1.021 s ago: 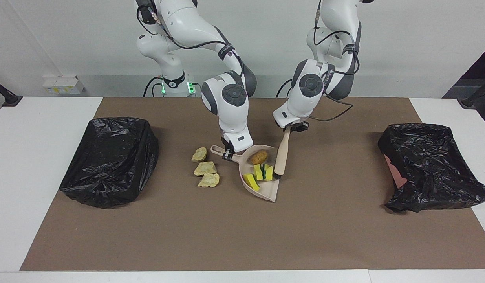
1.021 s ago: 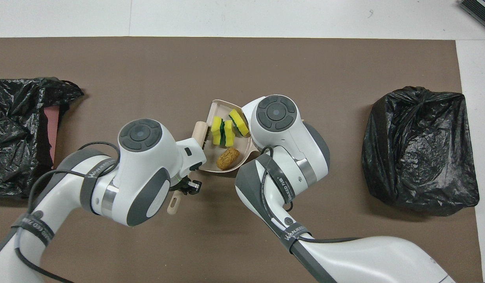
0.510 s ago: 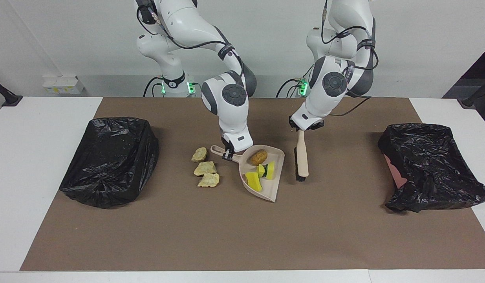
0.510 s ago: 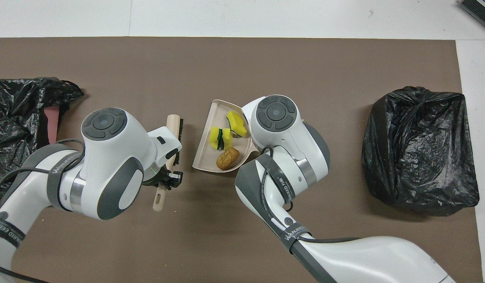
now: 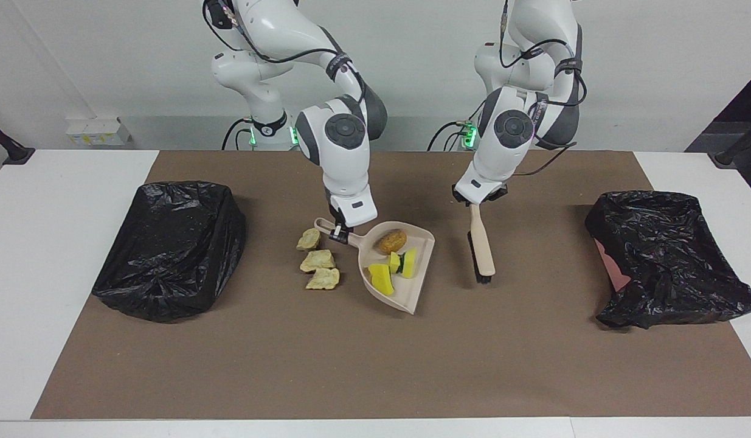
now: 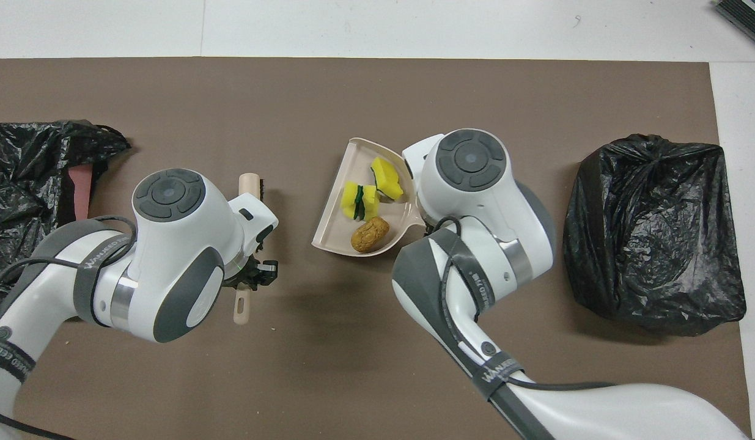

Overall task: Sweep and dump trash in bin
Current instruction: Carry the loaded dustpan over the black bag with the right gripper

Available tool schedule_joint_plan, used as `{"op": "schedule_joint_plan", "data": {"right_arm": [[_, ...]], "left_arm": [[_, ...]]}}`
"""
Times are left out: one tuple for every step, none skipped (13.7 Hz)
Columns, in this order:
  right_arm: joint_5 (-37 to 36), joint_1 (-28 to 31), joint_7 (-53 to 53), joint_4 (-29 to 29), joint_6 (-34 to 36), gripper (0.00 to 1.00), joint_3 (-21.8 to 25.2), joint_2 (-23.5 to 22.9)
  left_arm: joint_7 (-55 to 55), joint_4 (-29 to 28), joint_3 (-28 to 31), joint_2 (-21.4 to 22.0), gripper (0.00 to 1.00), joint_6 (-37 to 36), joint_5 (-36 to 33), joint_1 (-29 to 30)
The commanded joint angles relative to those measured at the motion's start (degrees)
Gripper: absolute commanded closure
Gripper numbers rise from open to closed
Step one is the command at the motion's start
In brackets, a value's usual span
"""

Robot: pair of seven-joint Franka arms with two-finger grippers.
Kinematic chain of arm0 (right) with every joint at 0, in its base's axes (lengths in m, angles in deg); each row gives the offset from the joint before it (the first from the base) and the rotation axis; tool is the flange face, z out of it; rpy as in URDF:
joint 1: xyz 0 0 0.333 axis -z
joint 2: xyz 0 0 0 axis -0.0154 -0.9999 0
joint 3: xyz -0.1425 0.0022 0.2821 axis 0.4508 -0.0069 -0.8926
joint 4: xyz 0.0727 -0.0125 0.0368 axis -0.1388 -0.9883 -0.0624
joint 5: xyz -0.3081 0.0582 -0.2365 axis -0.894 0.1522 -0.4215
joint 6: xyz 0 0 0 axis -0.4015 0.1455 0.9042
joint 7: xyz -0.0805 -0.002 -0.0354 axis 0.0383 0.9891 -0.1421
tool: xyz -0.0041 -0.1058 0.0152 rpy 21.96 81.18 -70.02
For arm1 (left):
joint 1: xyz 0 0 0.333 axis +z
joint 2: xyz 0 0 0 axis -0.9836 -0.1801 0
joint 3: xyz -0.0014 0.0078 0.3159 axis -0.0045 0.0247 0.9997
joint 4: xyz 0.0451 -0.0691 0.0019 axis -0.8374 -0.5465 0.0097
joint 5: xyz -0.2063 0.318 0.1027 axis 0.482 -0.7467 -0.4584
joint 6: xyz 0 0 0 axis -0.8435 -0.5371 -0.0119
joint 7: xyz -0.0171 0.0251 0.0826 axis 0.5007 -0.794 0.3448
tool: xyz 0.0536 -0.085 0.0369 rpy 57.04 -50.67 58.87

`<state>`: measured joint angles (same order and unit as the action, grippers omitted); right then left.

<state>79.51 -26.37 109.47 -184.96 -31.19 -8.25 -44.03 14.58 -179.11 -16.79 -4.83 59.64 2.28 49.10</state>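
Observation:
My right gripper (image 5: 339, 233) is shut on the handle of the beige dustpan (image 5: 411, 291). In the pan lie an orange-brown lump (image 5: 391, 241) and yellow sponge pieces (image 5: 381, 282), also visible from overhead as the lump (image 6: 370, 234) and sponges (image 6: 360, 201) in the dustpan (image 6: 337, 226). Three pale beige trash pieces (image 5: 317, 260) rest on the mat beside the pan's handle; the right arm hides them from overhead. My left gripper (image 5: 477, 204) (image 6: 255, 278) is shut on the brush (image 5: 483, 249) (image 6: 241, 305), which hangs over the mat beside the pan.
A bin lined with a black bag (image 5: 168, 243) (image 6: 652, 232) stands at the right arm's end of the brown mat. Another bag-lined bin (image 5: 667, 255) (image 6: 35, 201) stands at the left arm's end.
The left gripper pulled the brush out of the dustpan and carried it toward the left arm's end. The right gripper shifted the loaded dustpan a little toward the right arm's end.

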Motion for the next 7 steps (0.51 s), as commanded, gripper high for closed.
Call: {"op": "schedule_joint_plan", "data": {"right_arm": [[0.34, 3.76, 1.68, -1.71, 4.49, 1.0, -0.68, 5.62], [0.25, 5.17, 2.38, -1.71, 7.04, 1.0, -0.59, 7.11], [-0.19, 5.79, 2.56, -1.71, 8.28, 1.0, -0.5, 8.43], [-0.45, 6.58, 2.3, -1.71, 8.64, 1.0, -0.5, 9.66], [-0.72, 7.55, 2.04, -1.79, 9.43, 1.0, -0.42, 10.72], [-0.89, 8.86, 2.21, -1.71, 10.83, 1.0, -0.33, 11.86], [-0.98, 10.88, 2.38, -1.79, 12.15, 1.0, -0.24, 13.26]], "left_arm": [[-1.66, -3.56, -0.25, 2.43, 1.0, 3.46, -1.04, 0.03], [-2.36, -4.26, -0.25, 2.78, 1.0, 4.78, -1.04, -0.15], [-2.98, -4.7, -0.25, 2.87, 1.0, 5.57, -1.04, -0.41], [-3.16, -5.06, -0.43, 3.04, 1.0, 6.28, -1.04, -0.59], [-3.24, -5.5, -0.51, 3.22, 1.0, 6.98, -1.04, -0.76], [-4.46, -6.89, -0.6, 4.01, 1.0, 8.29, -1.04, -0.85], [-6.22, -8.99, -0.86, 5.06, 1.0, 10.05, -1.04, -1.29]]}}
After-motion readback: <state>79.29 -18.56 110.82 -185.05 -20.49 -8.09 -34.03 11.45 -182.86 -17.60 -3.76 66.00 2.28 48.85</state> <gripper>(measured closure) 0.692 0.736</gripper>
